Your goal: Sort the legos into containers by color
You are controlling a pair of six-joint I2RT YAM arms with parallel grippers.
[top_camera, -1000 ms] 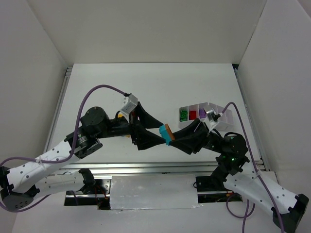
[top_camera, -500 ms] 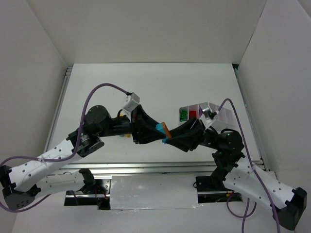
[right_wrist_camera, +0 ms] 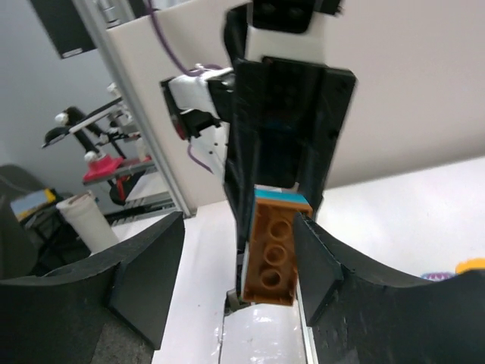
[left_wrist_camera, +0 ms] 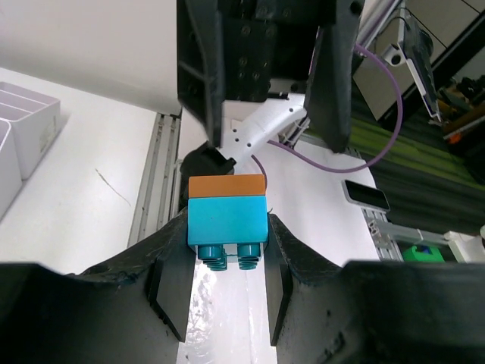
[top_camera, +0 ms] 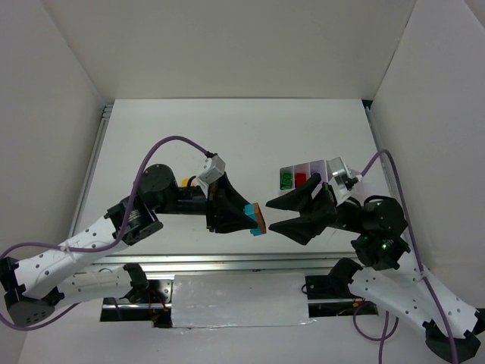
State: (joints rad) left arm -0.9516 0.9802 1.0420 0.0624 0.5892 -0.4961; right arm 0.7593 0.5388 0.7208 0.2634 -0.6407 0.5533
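Two white walls [top_camera: 61,76] flank white table [top_camera: 227,136]; tray [top_camera: 305,167] at right.

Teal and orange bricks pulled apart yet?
No. In the left wrist view the orange brick sits flush on the teal brick, which the left gripper clamps between its fingers.

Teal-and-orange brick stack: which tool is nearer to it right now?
Left. The left tool is shut on the teal-and-orange brick stack, gripping its teal brick. The right tool stands open just off the orange end, facing it, not gripping.
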